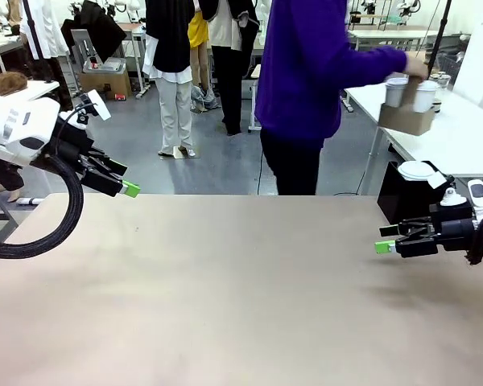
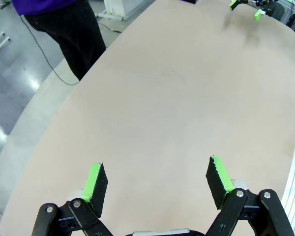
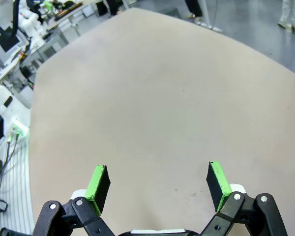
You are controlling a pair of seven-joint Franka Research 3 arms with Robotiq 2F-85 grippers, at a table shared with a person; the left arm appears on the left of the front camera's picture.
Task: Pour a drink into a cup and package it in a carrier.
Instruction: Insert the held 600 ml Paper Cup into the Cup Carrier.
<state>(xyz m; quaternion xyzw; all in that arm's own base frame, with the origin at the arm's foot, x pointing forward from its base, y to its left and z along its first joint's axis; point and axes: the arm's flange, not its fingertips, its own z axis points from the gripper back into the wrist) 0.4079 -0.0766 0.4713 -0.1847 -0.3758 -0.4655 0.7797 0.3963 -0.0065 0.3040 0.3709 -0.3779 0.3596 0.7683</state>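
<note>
Presently two cups (image 1: 409, 92) sit in one carrier (image 1: 406, 118), held by the person's hand (image 1: 416, 71) beyond the table (image 1: 225, 289); left gripper (image 1: 127, 187) and right gripper (image 1: 384, 241) gape empty at opposite edges.

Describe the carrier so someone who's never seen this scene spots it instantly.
Look past the tan table to the person in the purple top at the far side. Their outstretched hand, upper right, holds the carrier over a white side table: a brown cardboard tray with white lidded cups in it.
</note>
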